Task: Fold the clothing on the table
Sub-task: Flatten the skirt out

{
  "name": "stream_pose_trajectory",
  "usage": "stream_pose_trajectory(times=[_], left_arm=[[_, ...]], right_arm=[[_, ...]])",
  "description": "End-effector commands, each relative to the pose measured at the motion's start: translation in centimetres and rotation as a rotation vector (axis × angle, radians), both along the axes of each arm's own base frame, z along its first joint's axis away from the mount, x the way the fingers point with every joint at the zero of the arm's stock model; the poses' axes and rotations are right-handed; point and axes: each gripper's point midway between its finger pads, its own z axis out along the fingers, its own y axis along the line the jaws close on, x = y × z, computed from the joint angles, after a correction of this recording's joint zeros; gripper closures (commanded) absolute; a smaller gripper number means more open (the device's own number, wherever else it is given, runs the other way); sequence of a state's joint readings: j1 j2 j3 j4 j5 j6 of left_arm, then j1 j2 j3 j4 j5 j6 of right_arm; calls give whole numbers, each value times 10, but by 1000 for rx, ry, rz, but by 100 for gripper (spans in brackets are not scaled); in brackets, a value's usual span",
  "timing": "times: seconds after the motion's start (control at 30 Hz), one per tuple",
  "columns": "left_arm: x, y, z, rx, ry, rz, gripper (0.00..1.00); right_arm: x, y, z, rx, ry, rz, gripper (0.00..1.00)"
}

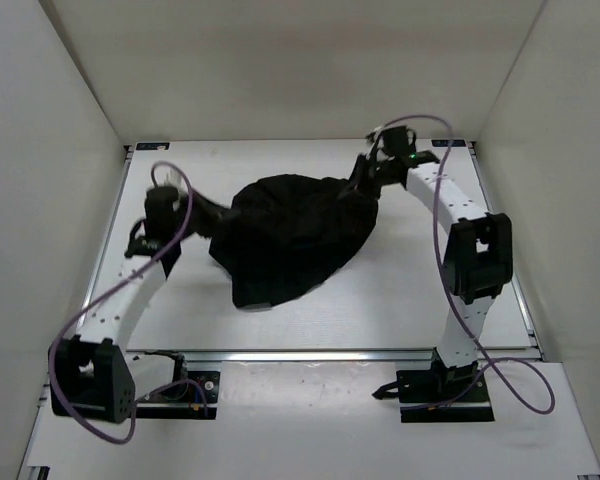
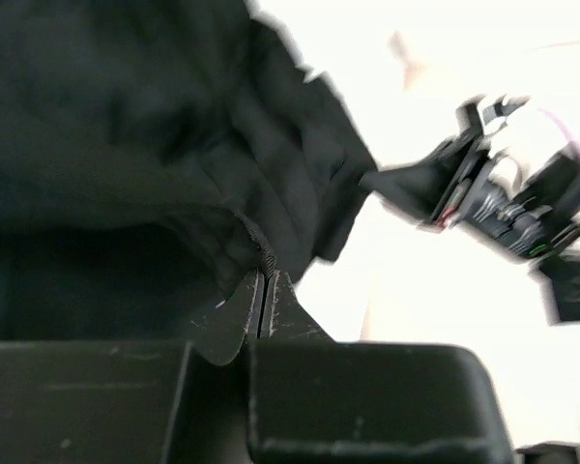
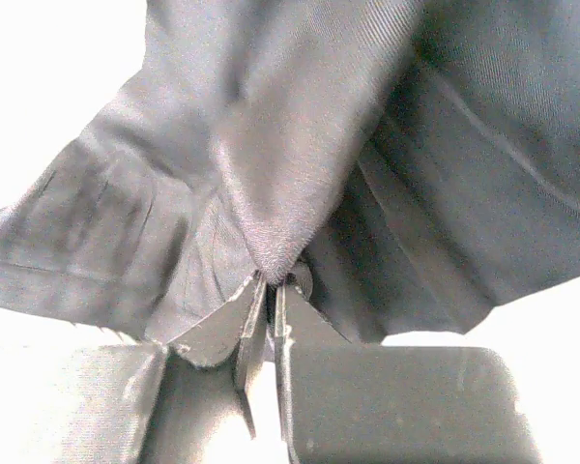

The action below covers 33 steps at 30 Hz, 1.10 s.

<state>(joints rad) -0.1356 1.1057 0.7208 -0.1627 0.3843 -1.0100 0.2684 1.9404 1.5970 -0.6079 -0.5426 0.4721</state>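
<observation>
The black clothing (image 1: 290, 238) lies bunched in the middle of the white table (image 1: 400, 300), stretched between both arms. My left gripper (image 1: 228, 215) is at its left edge, shut on a fold of the clothing (image 2: 126, 145); its jaws (image 2: 264, 280) pinch a ribbed hem. My right gripper (image 1: 365, 185) is at the clothing's far right corner, shut on a pinch of the clothing (image 3: 300, 145) at its tips (image 3: 274, 282). In the left wrist view the right gripper (image 2: 416, 188) shows blurred beyond the cloth.
White walls enclose the table on three sides. A metal rail (image 1: 310, 355) runs along the near edge, with both arm bases (image 1: 440, 385) on its near side. Purple cables (image 1: 180, 235) loop off each arm.
</observation>
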Motion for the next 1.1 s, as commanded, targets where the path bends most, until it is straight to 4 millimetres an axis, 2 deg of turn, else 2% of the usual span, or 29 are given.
stream_pose_trajectory(times=[0.0,0.03,0.07,0.1,0.2,0.23,0.3,0.4,0.43,0.47,0.53,0.57,0.63,0.7,0.73,0.77,0.8,0.83,0.87,0.9,0.93,0.97,1.0,1.03,1.07], left_arm=[[48,-7,123,-34,-308,-51,100],[51,-5,136,-53,-324,-40,100],[54,-4,159,-72,-365,-32,100],[53,-4,179,-84,-409,-31,100],[36,1,213,-114,-472,-16,100],[35,5,216,-107,-485,0,100],[18,13,236,-107,-528,32,100],[2,24,264,-90,-576,83,100],[1,29,275,-61,-608,104,100],[-2,26,278,-42,-612,103,100],[5,23,274,-29,-593,99,100],[10,18,266,-49,-573,75,100],[23,9,245,-93,-519,36,100],[47,4,229,-104,-485,17,100],[63,2,224,-104,-465,12,100],[68,0,224,-96,-461,-5,100],[86,0,225,-95,-451,-10,100],[100,-3,231,-99,-452,-28,100],[105,-4,236,-106,-458,-46,100],[114,-4,246,-107,-464,-56,100],[122,-3,265,-104,-503,-54,100],[124,1,271,-85,-508,-49,100],[125,4,286,-45,-533,-39,100],[127,8,292,-26,-521,-23,100],[127,12,294,5,-532,-14,100]], right_arm=[[21,-23,149,153,-295,-54,100],[21,-32,161,180,-299,-67,100],[14,-37,185,203,-332,-70,100],[12,-46,200,219,-358,-75,100],[-16,-68,244,252,-425,-85,100],[-20,-73,251,263,-436,-92,100],[-41,-81,273,301,-462,-97,100],[-62,-91,304,333,-540,-91,100],[-66,-93,305,352,-527,-95,100],[-68,-92,311,364,-543,-93,100],[-68,-87,304,390,-498,-71,100],[-64,-84,291,402,-455,-64,100],[-59,-76,281,439,-413,-20,100],[-39,-71,268,464,-363,-16,100],[-35,-67,268,474,-362,5,100],[-21,-64,267,479,-344,7,100],[-6,-63,268,483,-344,19,100],[0,-62,271,491,-351,34,100],[12,-62,280,492,-357,32,100],[19,-53,291,499,-374,58,100],[23,-52,298,505,-387,69,99],[26,-53,317,528,-412,77,100],[29,-52,328,543,-427,82,100],[29,-52,331,552,-432,92,100],[32,-55,325,552,-409,80,100]])
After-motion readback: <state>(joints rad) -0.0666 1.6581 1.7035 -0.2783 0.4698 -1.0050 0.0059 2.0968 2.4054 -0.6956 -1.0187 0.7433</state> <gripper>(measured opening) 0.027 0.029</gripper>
